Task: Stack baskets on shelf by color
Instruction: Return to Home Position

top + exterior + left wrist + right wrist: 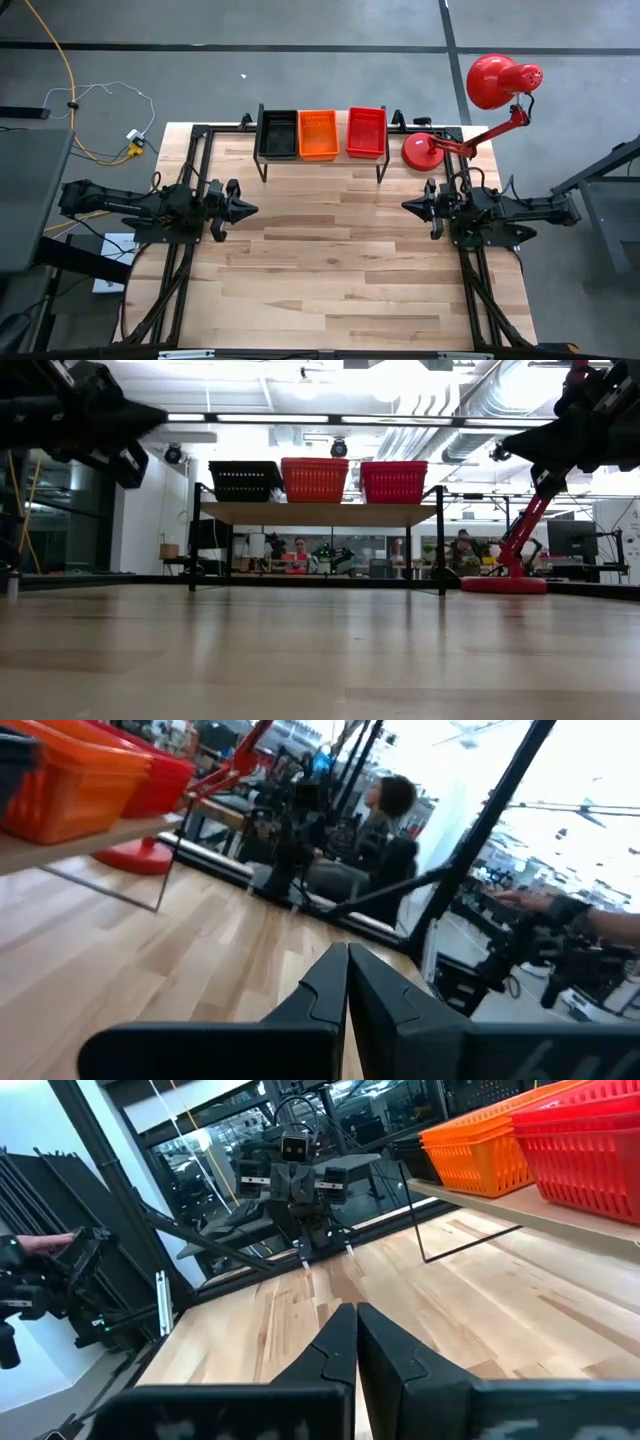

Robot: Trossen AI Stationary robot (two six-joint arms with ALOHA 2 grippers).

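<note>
Now underway: the return to rest, as I judge it, with both arms lying low at their own sides of the bench point(330, 270), well apart from the shelf point(320, 513).
Left pincer point(243, 210): tips pressed together, carrying nothing, pointing inward over bare wood.
Right pincer point(408, 206): likewise pressed together and empty, facing the other across the middle.
Doing it well: settle each arm straight back along its own side. The right arm should mind the red lamp point(500, 80), whose base sits near it, just beside the shelf.
Black baskets point(278, 133): one pile, at the shelf's left end.
Orange baskets point(318, 134): one pile, in the middle.
Red baskets point(366, 131): one pile, at the right end.
Count: three piles on the shelf and none on the bench; how many baskets nest in each pile cannot be told.
Other things: one shelf, one lamp, two arms.
</note>
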